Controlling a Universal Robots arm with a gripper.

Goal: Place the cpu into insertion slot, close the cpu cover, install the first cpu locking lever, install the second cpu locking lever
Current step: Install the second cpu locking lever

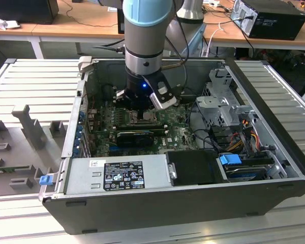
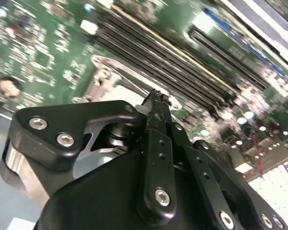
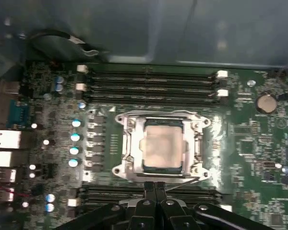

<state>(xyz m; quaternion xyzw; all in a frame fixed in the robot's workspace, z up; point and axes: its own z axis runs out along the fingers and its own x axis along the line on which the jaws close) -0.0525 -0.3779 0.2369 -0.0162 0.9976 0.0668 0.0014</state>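
Hand: I see the hand (image 3: 155, 188) low inside the open computer case (image 1: 254, 96), its two black fingers (image 3: 149, 191) pressed together with nothing between them; in the second wrist view the same hand (image 2: 156, 98) shows its tips meeting just over the socket's edge.
Cpu: the cpu (image 3: 162, 145) lies flat in the insertion slot (image 3: 129, 143), its pale top facing up, just beyond the fingertips and apart from them.
Cpu cover: the cpu cover (image 3: 196, 143) lies down around the chip, which shows through its window.
Motherboard: the green motherboard (image 3: 249, 143) carries the socket between rows of long black memory slots (image 3: 153, 79).
Arm: in the exterior view I have the arm (image 1: 145, 51) standing straight down into the case, the hand (image 1: 142, 109) over the board's middle.
Surroundings: the case rests on a ribbed grey desk (image 1: 35, 81).
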